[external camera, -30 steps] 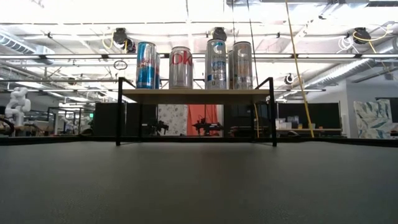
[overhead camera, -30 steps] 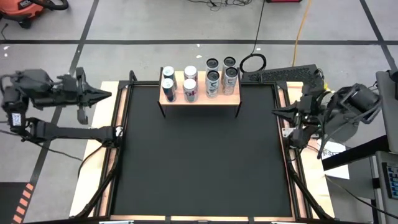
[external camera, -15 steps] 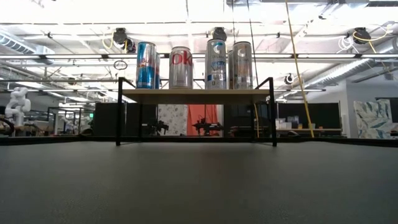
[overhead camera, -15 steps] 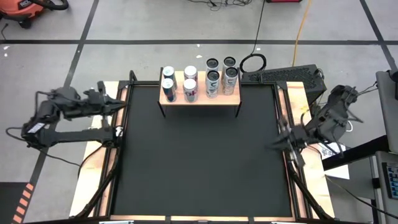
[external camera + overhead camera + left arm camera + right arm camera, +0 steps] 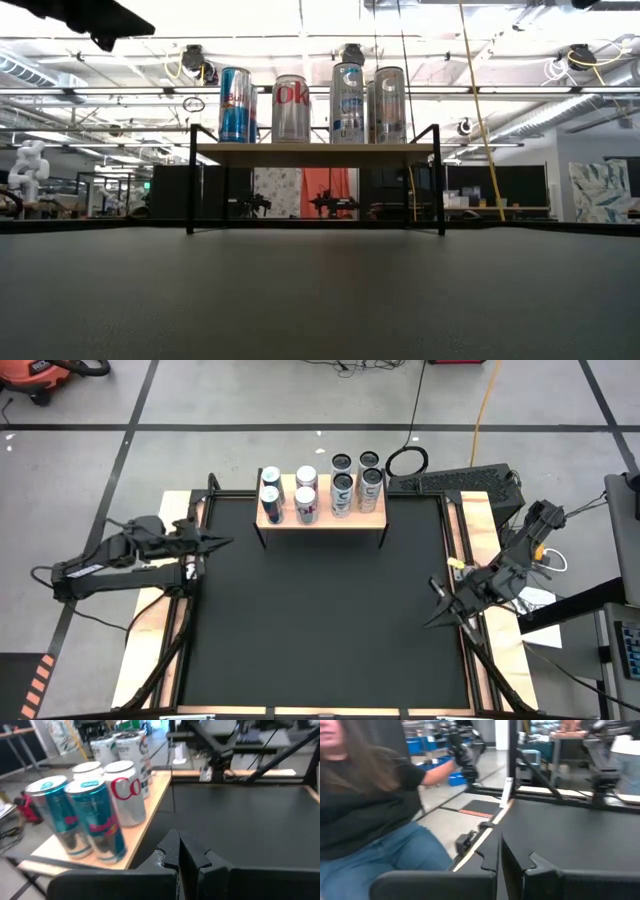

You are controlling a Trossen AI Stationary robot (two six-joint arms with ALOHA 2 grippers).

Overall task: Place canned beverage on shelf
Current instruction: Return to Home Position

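Not much is legible here. The silver can (image 5: 291, 108) on the shelf (image 5: 315, 152) has red letters, "oke" in the low view and "Co" in the left wrist view, so only part of the word each time. The tall pale can (image 5: 348, 103) next to it carries a big "C" logo, and the high view shows the same "C" on two cans. The blue can (image 5: 236, 105) has red lettering too, but I can't make it out.
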